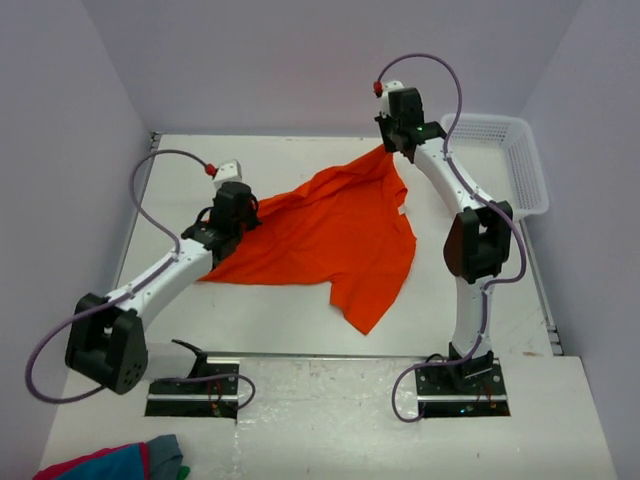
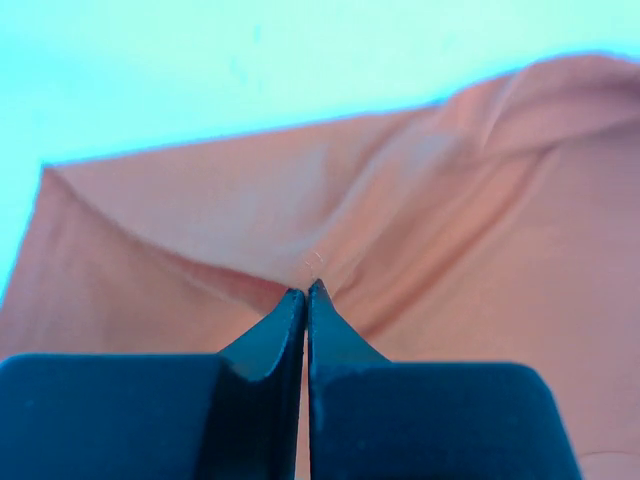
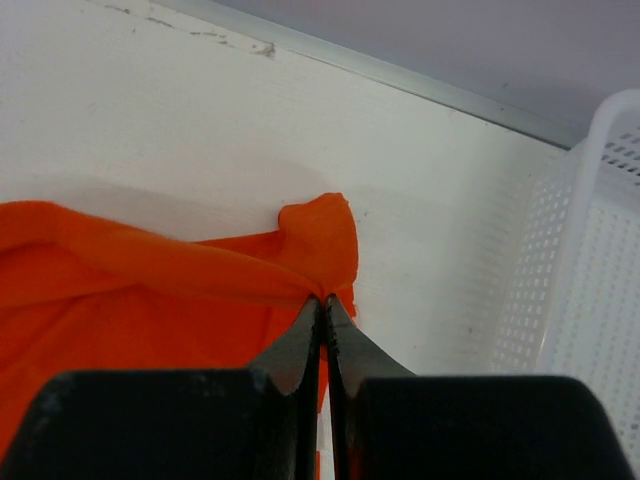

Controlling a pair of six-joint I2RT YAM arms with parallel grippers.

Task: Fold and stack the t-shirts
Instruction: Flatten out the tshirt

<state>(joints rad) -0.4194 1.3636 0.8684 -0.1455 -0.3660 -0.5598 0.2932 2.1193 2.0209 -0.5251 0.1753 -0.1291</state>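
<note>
Overhead view wide; wrist views close, share t-shirt (image 1: pixel 330 235).

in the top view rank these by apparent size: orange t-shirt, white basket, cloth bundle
1. bright orange cloth t-shirt
2. white perforated plastic basket
3. red, blue and grey cloth bundle, cropped by the frame, so unsure

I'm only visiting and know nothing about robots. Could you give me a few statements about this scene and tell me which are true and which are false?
1. The left gripper and the right gripper are both pinching the orange t-shirt. True.
2. The t-shirt is already neatly folded. False: it lies spread out and rumpled on the table.
3. The t-shirt lies inside the white basket. False: it is on the table, left of the basket.
4. A red, blue and grey cloth bundle lies at the near left corner. True.
</note>
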